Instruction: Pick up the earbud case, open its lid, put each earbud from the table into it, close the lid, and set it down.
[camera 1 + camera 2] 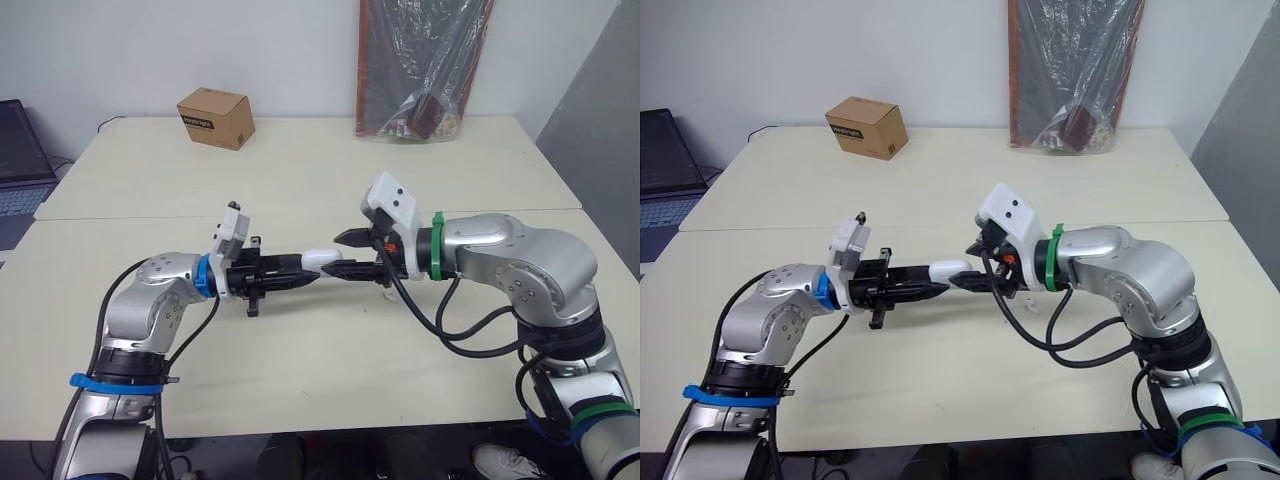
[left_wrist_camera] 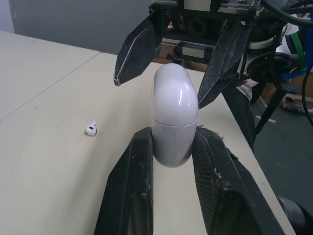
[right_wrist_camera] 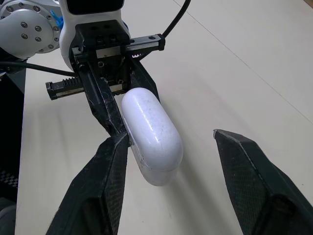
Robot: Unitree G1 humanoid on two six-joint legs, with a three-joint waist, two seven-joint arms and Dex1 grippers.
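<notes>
The white earbud case (image 1: 320, 257) is held above the table with its lid closed. My left gripper (image 1: 306, 272) is shut on its lower half, and the left wrist view shows both fingers (image 2: 129, 181) pressed against its sides (image 2: 173, 115). From the opposite side, my right gripper (image 1: 333, 254) is open, its jaws straddling the lid end. One finger (image 3: 105, 176) touches or nearly touches the case (image 3: 151, 134); the other stands well clear. One small white earbud (image 2: 91, 129) lies on the table under the right gripper (image 1: 1029, 305).
A cardboard box (image 1: 216, 117) sits at the far left of the beige table (image 1: 300, 180). A plastic-wrapped object (image 1: 425, 70) leans on the wall at the back right. A laptop (image 1: 20, 160) stands beyond the left edge.
</notes>
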